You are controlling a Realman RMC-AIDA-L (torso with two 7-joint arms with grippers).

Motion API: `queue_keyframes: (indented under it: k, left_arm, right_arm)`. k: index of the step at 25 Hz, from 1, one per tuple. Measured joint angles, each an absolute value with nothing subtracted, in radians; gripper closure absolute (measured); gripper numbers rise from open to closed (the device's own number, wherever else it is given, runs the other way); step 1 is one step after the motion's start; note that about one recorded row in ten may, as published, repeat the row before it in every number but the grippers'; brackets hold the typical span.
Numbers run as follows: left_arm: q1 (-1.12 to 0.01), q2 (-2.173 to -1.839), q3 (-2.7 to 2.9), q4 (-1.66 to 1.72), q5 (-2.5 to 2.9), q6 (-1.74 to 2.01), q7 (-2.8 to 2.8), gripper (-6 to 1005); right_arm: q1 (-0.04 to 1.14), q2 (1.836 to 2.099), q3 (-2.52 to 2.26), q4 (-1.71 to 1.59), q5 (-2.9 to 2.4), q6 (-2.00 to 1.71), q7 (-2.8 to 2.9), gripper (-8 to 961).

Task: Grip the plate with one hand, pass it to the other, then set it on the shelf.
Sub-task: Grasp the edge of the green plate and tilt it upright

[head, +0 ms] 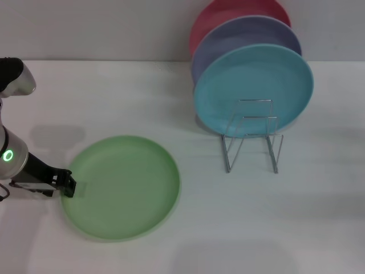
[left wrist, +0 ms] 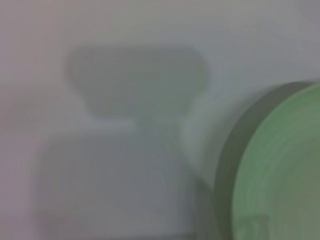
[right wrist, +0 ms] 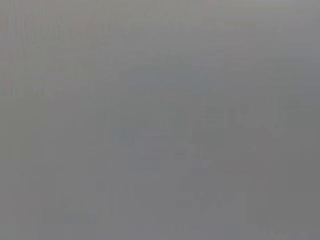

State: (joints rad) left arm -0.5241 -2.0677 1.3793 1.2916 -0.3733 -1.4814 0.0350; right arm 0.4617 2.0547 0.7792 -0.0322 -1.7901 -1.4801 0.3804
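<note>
Nearest us, the light green plate [head: 121, 186] lies flat on the white table [head: 319, 217], left of centre. Our left gripper [head: 74, 187] reaches in from the left, its fingers part open at the plate's left rim. Our right gripper is out of sight. Farther back on the right stands the wire shelf [head: 252, 137], with a turquoise plate [head: 254, 88], a lavender plate [head: 239, 37] and a pink plate [head: 228, 14] standing upright on it.

- The plate [left wrist: 280, 170], light green, shows only one curved part of its rim.
- A dark shadow follows this rim on the pale table [left wrist: 125, 60].
- A soft grey shadow lies on the table beside the plate.
</note>
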Motion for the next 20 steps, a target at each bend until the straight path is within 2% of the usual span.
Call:
queue_keyframes:
  k: [10,15,20]
  left_arm:
    - [-0.534,-2.066,1.399,1.292,-0.373,-1.482,0.031,609]
    - [-0.536,-2.065,1.4,1.292,-0.373,-1.482,0.032,699]
    - [-0.541,-2.065,1.402,1.285,-0.373,-1.482,0.039,707]
  right_arm:
    - [0.462,2.054,0.779,-0.032,-1.79,-1.48,0.382,308]
    - [0.462,2.053,0.779,-0.032,-1.79,-1.48,0.382,307]
    - [0.462,2.052,0.779,-0.032,-1.79,-1.48,0.382,308]
